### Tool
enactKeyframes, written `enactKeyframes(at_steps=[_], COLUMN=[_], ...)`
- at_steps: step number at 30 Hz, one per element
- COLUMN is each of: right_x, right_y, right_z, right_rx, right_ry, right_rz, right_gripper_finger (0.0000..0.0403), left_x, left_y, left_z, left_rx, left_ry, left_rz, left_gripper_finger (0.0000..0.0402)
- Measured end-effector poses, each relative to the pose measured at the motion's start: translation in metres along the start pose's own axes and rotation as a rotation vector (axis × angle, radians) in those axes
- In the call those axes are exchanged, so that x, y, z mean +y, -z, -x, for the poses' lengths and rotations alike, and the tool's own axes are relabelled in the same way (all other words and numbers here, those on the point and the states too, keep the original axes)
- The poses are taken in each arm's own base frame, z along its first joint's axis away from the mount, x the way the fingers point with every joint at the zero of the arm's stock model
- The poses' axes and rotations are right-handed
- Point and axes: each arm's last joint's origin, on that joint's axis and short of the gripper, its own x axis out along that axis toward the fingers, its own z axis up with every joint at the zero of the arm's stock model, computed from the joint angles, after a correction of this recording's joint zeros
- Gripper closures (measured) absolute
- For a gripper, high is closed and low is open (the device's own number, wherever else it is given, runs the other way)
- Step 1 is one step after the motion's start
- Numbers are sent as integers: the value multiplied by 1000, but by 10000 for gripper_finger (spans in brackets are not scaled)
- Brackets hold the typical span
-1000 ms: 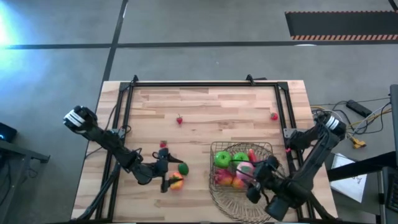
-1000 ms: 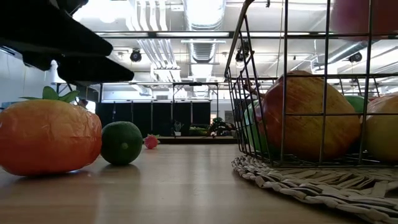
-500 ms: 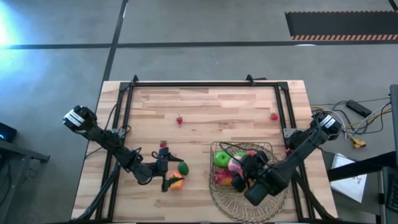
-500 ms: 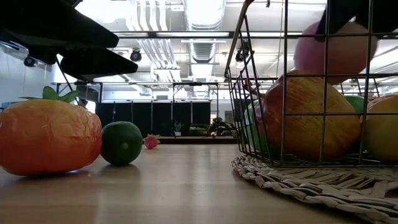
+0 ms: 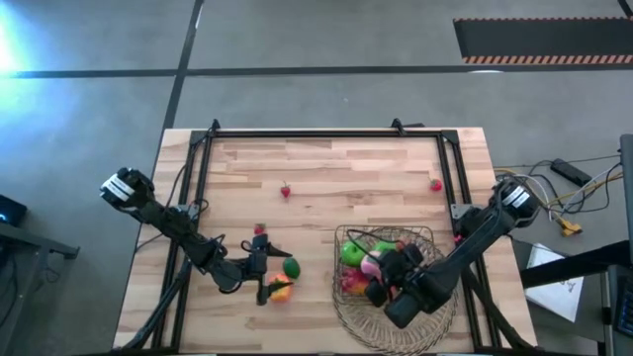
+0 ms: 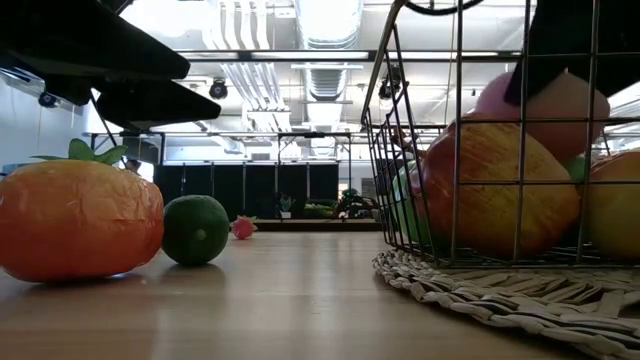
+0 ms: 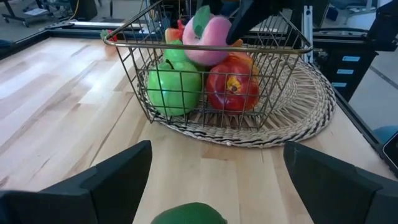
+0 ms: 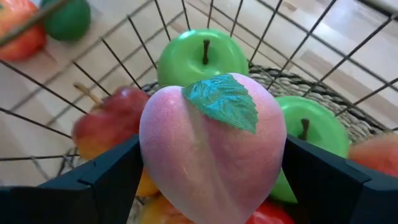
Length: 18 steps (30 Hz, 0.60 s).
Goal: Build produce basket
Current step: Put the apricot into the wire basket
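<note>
My right end effector (image 8: 211, 180) is clamped on a pink peach (image 8: 208, 146) with a green leaf, and in the last second it has swung in from the basket's near right corner and come down until the peach hangs just inside the wire basket (image 5: 420, 237), right above the pile. That tells me this piece is close to being dropped off; I judge the next thing is to ease it lower and let go. Under the peach I can see two green apples (image 8: 203, 57), a red apple (image 8: 106, 127) and some yellow-orange fruit, all sitting in the basket, which stands on a round straw mat (image 7: 298, 118). My left end effector (image 5: 263, 273) has not moved: it hovers with its fingers spread over an orange fruit (image 6: 80, 220) and a green lime (image 6: 196, 229) out on the counter (image 5: 326, 163). Three small red berries (image 5: 285, 190) also lie loose on the counter, so the basket is only partly filled.
</note>
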Motion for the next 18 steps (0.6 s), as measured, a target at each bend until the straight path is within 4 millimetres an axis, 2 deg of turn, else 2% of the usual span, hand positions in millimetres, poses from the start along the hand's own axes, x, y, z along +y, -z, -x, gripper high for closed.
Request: enactKeyframes(at_steps=[13,18], right_x=[1,1], right_y=[4,4], right_z=[-9,-9], right_rx=[2,22], right_ry=[28,28], right_rz=[38,61], right_gripper_finger=[64,41], left_x=[0,0], left_y=[-1,-1], left_z=[0,0], left_rx=[-2,-2], left_ry=[1,1], left_rz=[4,4], left_gripper_finger=[53,53])
